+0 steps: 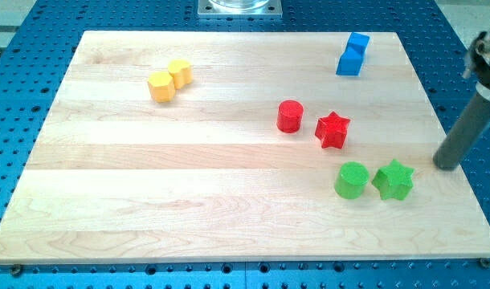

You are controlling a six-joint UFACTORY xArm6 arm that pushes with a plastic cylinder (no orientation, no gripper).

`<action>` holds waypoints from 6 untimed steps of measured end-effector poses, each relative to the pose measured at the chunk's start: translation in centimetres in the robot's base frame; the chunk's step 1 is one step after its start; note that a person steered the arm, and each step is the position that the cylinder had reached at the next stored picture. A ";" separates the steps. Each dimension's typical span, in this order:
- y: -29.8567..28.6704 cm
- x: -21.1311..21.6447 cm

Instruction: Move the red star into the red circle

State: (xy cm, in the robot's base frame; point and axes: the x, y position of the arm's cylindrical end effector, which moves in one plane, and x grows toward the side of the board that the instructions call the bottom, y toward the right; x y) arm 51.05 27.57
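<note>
The red star (pixel 332 130) lay on the wooden board (pixel 189 201) right of centre, just beside the red circle (pixel 289 116), which sat slightly farther and to its left; a narrow gap separated them. My tip (pixel 447 166) rested near the board's right edge, well apart from both red blocks and right of the green star (pixel 393 180), which stood just beside the green circle (pixel 351 180). The arm carried no gripper, only the bare rod, so there was nothing to open or close and nothing was held.

To do the step well, the tip probably needed to come round to the star's right, slightly nearer side, passing on the far side of the green pair so as not to nudge them. A short, slow push leftward and a little away, aimed through the star's middle, should close the gap without spinning the star or knocking the circle off.

The yellow blocks (pixel 169 80) and blue blocks (pixel 353 54) lay far off.
</note>
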 end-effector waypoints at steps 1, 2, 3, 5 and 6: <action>-5.8 3.7; -7.9 2.6; -6.4 1.1; -16.7 -3.9; -18.2 -4.6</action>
